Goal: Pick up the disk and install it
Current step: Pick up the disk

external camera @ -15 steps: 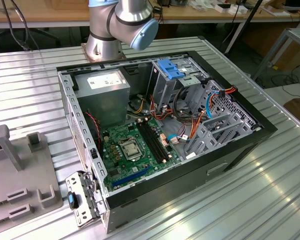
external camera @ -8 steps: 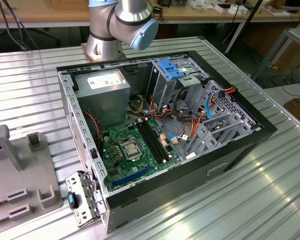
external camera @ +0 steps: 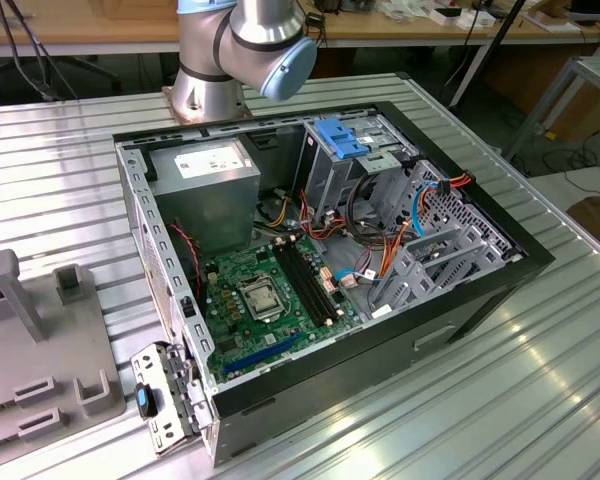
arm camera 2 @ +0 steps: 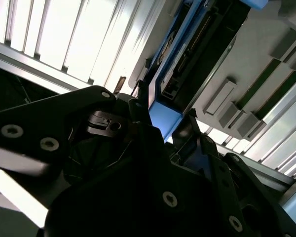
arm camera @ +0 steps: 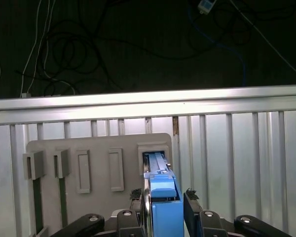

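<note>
Ribbed metal desk point(arm camera: 237, 148) carried a grey holder point(arm camera: 96, 145), the disk point(arm camera: 165, 212) upright in its slot. The gripper point(arm camera: 164, 195) straddled it; whether clamped, I couldn't tell. A skewed pull might jam it.

A robotics lab: opened computer case point(external camera: 400, 345) on aluminium workbench point(external camera: 540, 400).

In the exterior view, the open case point(external camera: 380, 368) leaves free room over the motherboard point(external camera: 242, 272); tangled cables point(external camera: 382, 252) and the drive cage point(external camera: 342, 165) crowd its 2 o'clock corner. The surface point(external camera: 500, 400) lies bare at 5 o'clock; the grey holder point(external camera: 35, 350) stands at 9 o'clock.
</note>
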Controlling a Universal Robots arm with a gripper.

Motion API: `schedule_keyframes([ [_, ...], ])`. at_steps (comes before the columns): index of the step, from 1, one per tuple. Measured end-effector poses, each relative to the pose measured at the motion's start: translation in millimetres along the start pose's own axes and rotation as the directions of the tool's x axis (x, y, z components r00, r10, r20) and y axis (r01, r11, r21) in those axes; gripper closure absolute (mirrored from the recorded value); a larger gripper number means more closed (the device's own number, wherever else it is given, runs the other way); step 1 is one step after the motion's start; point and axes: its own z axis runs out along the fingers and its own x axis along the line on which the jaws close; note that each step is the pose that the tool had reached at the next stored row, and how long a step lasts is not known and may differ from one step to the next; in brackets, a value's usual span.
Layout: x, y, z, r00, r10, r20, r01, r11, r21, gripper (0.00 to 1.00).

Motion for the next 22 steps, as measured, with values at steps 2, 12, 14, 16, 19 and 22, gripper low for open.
schedule_keyframes([
  [2, 0.0, 0.1, 0.6, 1.0000, 0.000, -0.0013, 0.000, 1.0000, 0.0000, 0.55],
  [12, 0.0, 0.1, -1.2, 1.0000, 0.000, -0.0014, 0.000, 1.0000, 0.0000, 0.55],
  [14, 0.0, 0.0, -1.2, 1.0000, 0.000, -0.0012, 0.000, 1.0000, 0.0002, 0.55],
  [16, 0.0, 0.1, -1.4, 1.0000, 0.000, -0.0014, 0.000, 1.0000, -0.0001, 0.55],
  [19, 0.0, 0.1, -1.4, 1.0000, 0.000, -0.0015, 0.000, 1.0000, -0.0001, 0.62],
  [22, 0.0, 0.0, -1.4, 1.0000, 0.000, -0.0014, 0.000, 1.0000, 0.0000, 0.63],
])
